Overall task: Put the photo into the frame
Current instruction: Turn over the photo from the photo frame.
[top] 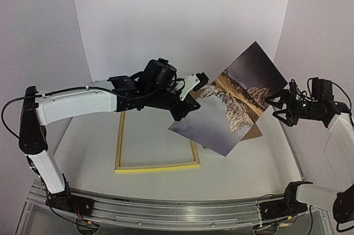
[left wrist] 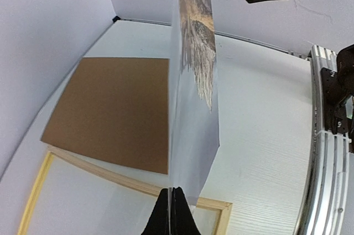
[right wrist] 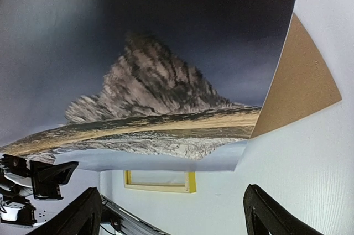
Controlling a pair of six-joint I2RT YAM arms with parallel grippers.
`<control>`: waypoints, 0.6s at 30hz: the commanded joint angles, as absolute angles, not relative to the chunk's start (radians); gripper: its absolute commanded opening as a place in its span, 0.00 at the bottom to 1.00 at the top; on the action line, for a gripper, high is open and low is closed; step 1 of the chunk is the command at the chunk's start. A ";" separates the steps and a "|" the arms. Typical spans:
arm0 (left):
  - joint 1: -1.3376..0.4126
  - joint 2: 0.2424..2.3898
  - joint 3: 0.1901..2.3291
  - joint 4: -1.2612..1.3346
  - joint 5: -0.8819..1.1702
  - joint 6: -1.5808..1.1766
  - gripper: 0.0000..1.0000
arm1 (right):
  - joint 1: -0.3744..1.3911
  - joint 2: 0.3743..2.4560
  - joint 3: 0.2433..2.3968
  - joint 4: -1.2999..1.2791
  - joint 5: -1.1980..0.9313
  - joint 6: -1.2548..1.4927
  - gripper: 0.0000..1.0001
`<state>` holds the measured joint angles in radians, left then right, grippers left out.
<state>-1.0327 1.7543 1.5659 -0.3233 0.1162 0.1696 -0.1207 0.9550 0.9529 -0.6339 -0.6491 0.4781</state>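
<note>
The photo (top: 235,102), a mountain print with a dark sky, hangs tilted in the air over the table's right half. My left gripper (top: 194,92) is shut on its left edge; in the left wrist view the closed fingertips (left wrist: 172,204) pinch the thin sheet (left wrist: 193,135) edge-on. The yellow frame (top: 157,165) lies flat on the table left of centre, below the left arm; it also shows in the left wrist view (left wrist: 110,177) and the right wrist view (right wrist: 189,182). My right gripper (top: 283,108) is open and empty just right of the photo (right wrist: 149,69), its fingers (right wrist: 265,213) wide apart.
A brown backing board (left wrist: 113,110) lies flat on the table to the right of the frame; its corner shows under the photo in the top view (top: 254,132) and in the right wrist view (right wrist: 298,85). White walls close in the back and sides. A metal rail (top: 177,210) runs along the near edge.
</note>
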 commanded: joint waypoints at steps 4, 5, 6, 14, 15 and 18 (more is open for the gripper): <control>-0.985 1.604 1.578 -0.313 -0.055 0.448 0.00 | -0.117 0.948 1.099 -0.677 -0.838 0.634 0.87; -0.980 1.595 1.580 -0.316 -0.062 0.469 0.00 | -0.117 0.954 1.110 -0.678 -0.865 0.646 0.87; -0.973 1.581 1.568 -0.301 -0.069 0.494 0.00 | -0.117 0.960 1.115 -0.679 -0.882 0.668 0.87; -0.925 1.401 1.319 -0.048 -0.081 0.784 0.00 | -0.117 0.935 1.094 -0.685 -0.874 0.763 0.88; -0.924 1.374 1.269 -0.011 -0.071 0.853 0.00 | -0.117 0.927 1.092 -0.687 -0.864 0.763 0.88; -0.922 1.286 1.067 0.143 -0.034 1.074 0.00 | -0.117 0.913 1.072 -0.689 -0.863 0.758 0.88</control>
